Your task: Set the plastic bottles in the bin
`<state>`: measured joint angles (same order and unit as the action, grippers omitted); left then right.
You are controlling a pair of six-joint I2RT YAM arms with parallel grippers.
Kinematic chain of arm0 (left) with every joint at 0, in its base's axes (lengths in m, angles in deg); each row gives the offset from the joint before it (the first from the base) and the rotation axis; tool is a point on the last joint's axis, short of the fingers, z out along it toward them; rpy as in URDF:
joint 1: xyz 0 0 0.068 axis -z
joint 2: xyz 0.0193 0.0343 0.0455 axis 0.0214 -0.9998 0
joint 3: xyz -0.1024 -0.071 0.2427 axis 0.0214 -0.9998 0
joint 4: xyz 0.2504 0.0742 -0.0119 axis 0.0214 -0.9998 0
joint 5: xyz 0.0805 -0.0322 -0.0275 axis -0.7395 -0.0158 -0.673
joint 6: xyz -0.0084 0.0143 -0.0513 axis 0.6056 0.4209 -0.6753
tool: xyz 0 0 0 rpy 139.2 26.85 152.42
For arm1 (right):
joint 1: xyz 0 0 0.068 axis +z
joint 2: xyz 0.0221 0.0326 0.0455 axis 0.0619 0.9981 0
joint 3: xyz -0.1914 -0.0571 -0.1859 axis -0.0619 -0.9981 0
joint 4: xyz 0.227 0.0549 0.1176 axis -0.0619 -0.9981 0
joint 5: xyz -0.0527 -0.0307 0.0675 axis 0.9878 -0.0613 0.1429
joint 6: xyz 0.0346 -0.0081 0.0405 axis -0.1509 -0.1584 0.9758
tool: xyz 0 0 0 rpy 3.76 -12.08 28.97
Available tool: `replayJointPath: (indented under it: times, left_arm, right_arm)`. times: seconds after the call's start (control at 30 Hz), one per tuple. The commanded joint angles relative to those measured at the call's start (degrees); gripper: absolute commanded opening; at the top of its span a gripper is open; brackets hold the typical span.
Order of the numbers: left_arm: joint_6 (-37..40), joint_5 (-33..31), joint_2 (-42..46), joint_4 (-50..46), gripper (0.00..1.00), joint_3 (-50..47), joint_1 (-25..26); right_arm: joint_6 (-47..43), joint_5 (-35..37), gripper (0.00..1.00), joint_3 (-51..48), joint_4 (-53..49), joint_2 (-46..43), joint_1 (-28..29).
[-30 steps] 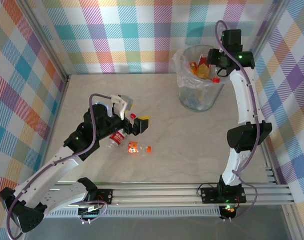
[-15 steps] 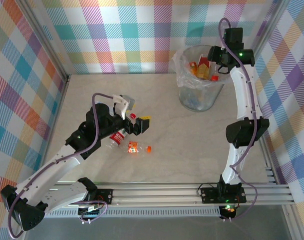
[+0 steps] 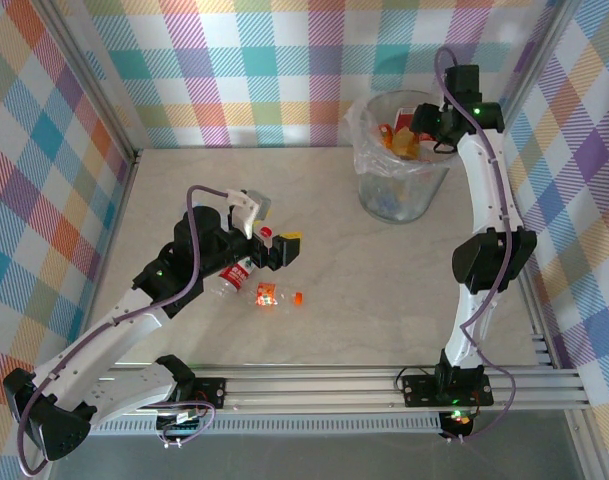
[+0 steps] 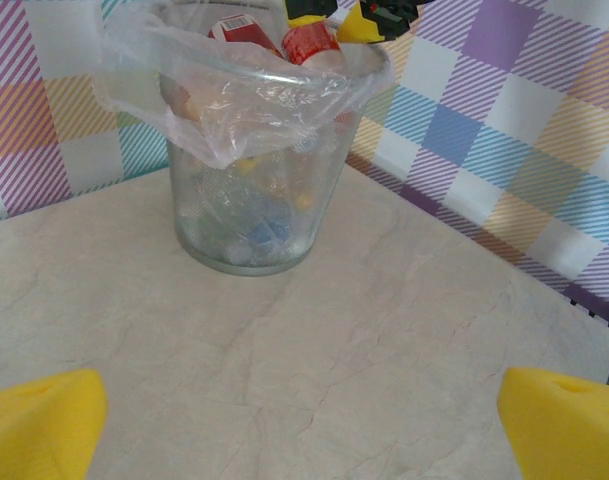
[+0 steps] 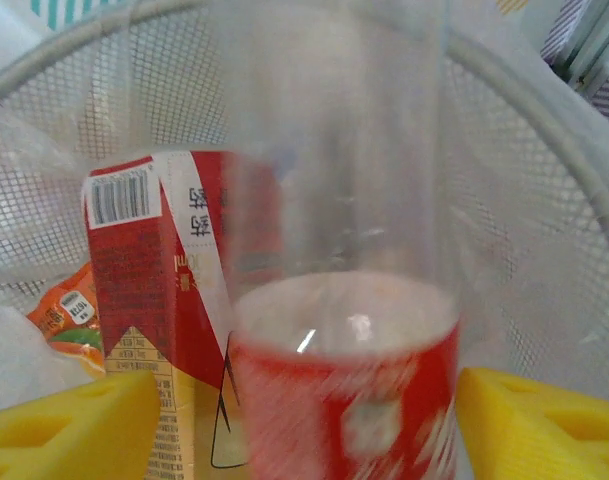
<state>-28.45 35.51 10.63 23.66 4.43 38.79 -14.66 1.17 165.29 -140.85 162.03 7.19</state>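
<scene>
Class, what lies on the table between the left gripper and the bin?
Nothing: the left wrist view shows bare table between the left gripper and the bin.

Your widest free room is the pale marble-look surface (image 3: 384, 290): from its middle across to the right arm it is bare. On the left half, a clear plastic bottle with a red label (image 3: 234, 275) and a small clear bottle with an orange cap (image 3: 274, 297) lie just beside each other, and the left hand (image 3: 272, 238) hangs spread wide above them. At the far right, the tall translucent grey bin lined with a clear bag (image 3: 394, 195) stands near the plaid walls (image 3: 284, 70), so passage behind it is tight. Its mouth is crowded: the right hand (image 3: 424, 128) hangs over it with a blurred clear red-labelled bottle (image 5: 334, 300) between its fingers, beside an upright red carton (image 5: 149, 270).
</scene>
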Motion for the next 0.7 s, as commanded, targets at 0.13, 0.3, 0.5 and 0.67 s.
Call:
replayJointPath:
  times: [0.13,0.3,0.5,0.67]
  left_arm:
    - [0.7,0.4,0.2,-0.6,1.00,1.3,-0.6]
    - [0.5,-0.2,0.1,-0.8,1.00,1.5,-0.8]
    - [0.4,-0.5,0.2,-1.5,1.00,2.0,-1.2]
    - [7.7,3.4,-0.4,-8.8,1.00,5.4,-1.6]
  right_arm:
    - [0.2,2.2,0.83,-0.1,1.1,-3.9,-0.7]
    - [-0.6,3.8,0.84,-2.9,3.3,-7.6,-0.9]
    - [-1.3,-3.6,0.83,-15.8,11.5,-16.5,-0.8]
    - [-3.0,-12.8,0.84,-31.6,18.8,-26.6,0.0]
